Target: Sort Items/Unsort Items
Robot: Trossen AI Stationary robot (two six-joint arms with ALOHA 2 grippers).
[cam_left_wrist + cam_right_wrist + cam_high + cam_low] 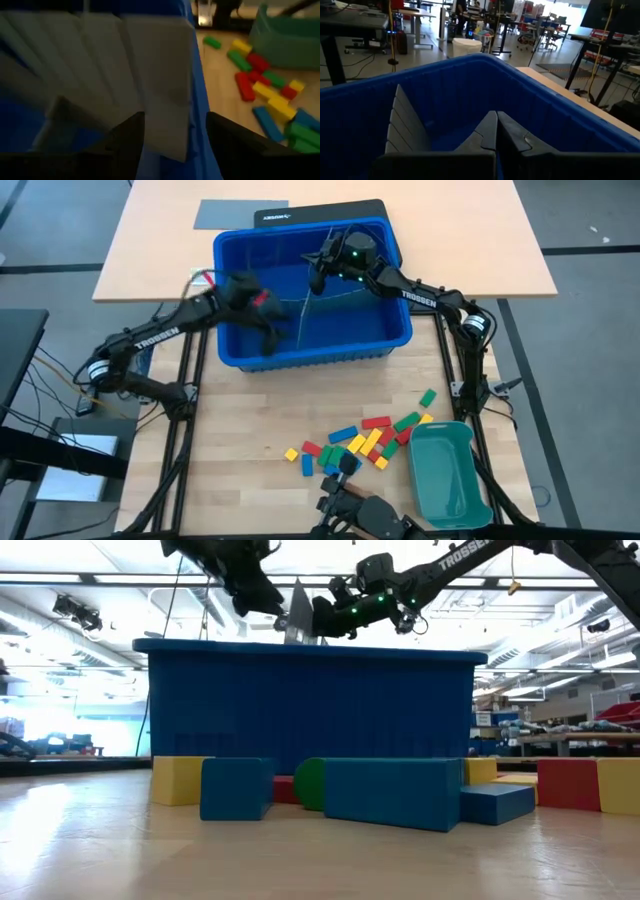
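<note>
The items (365, 442), red, yellow, green and blue blocks, lie loose on the wooden table near its front edge and also show in the left wrist view (260, 75). Both grippers are above a deep blue bin (312, 350) behind them. A grey slotted divider sheet (305, 305) stands in the bin, its top (297, 610) above the rim. My right gripper (320, 270) is shut at that top edge. My left gripper (175, 120) is open over the bin's near part, with the blurred sheet (155, 75) between its fingers. My right gripper pinches the divider sheet's upper edge (302, 626) between its two shut fingers (512, 137). They come level from the table's right side. The sheet stands upright in the bin. My left gripper has the sheet between its open fingers; whether it touches it, I cannot tell.
A teal tray (450, 475) stands at the near right beside the blocks. A flat grey sheet (240, 213) and a black board (320, 213) lie behind the bin. A black device (365, 515) sits at the table's front edge. Bare wood lies left of the blocks.
</note>
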